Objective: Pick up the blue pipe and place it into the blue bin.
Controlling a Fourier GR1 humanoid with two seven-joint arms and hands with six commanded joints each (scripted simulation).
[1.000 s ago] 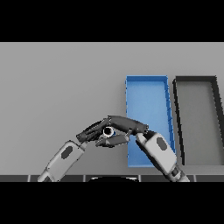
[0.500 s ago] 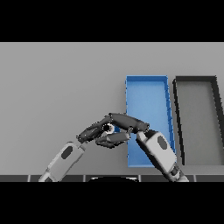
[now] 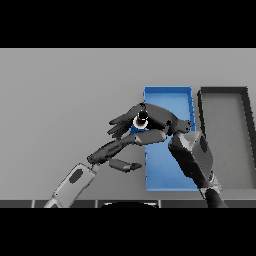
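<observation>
The blue pipe (image 3: 142,120) shows only as a small round end, held in my right hand (image 3: 159,118), whose fingers curl round it. The hand hangs over the left rim of the blue bin (image 3: 166,172), near the bin's far half. My right forearm crosses the bin from the lower right. My left hand (image 3: 118,148) reaches in from the lower left with fingers stretched straight, just below the right hand and beside the bin's left wall, holding nothing. Most of the pipe's body is hidden by the fingers.
A dark grey bin (image 3: 226,135) stands right of the blue bin, side by side with it. The grey table (image 3: 60,100) stretches to the left and back.
My right hand has risen and moved right and away with the pipe, from the table left of the bin to over the bin's left rim. The left hand stays low.
</observation>
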